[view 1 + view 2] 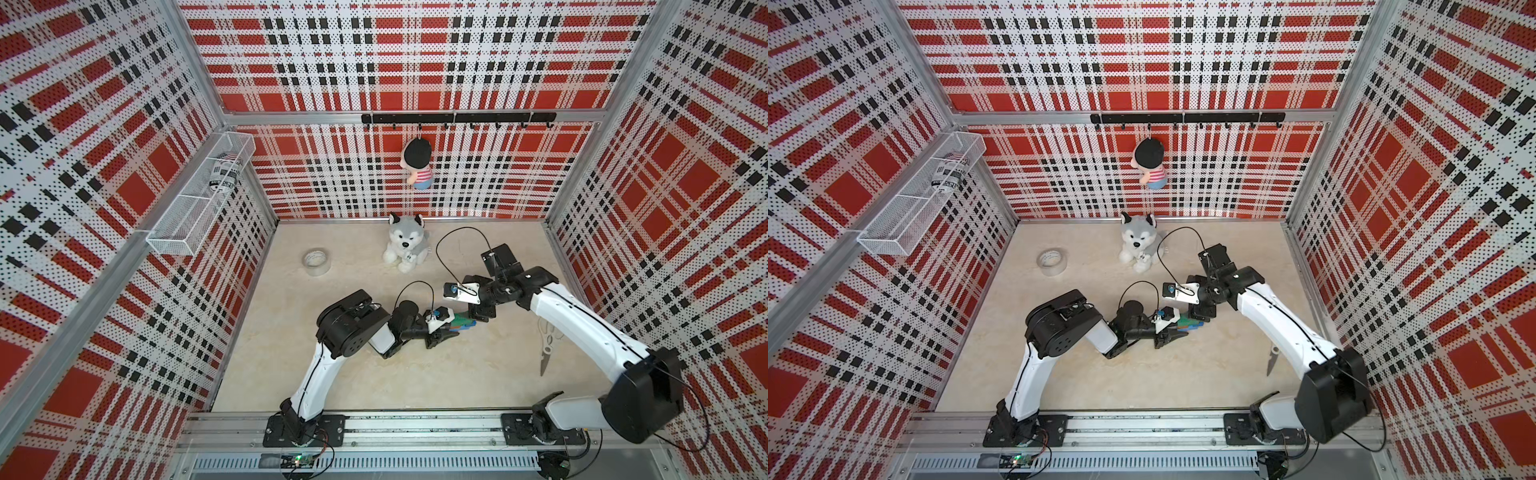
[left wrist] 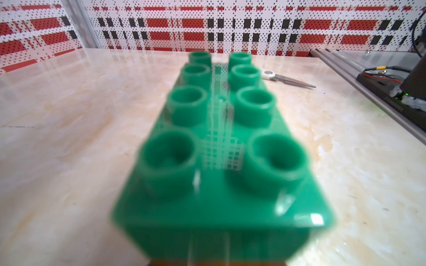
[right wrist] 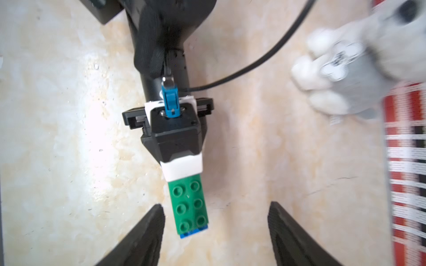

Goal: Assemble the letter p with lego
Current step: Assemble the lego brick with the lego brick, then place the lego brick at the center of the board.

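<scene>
At mid-table your left gripper (image 1: 448, 330) pinches the letter p (image 3: 189, 205) at one end, right gripper (image 3: 216, 206) spread over its free end. Looks light, stiff, slick: take the flat sides.

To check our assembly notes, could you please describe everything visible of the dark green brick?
The dark green brick is glossy plastic, long, with eight round hollow studs in two rows, facing up. It lies level atop a blue brick, one end under the left hand, which grips the stack. The open right hand flanks it without touching.
</scene>
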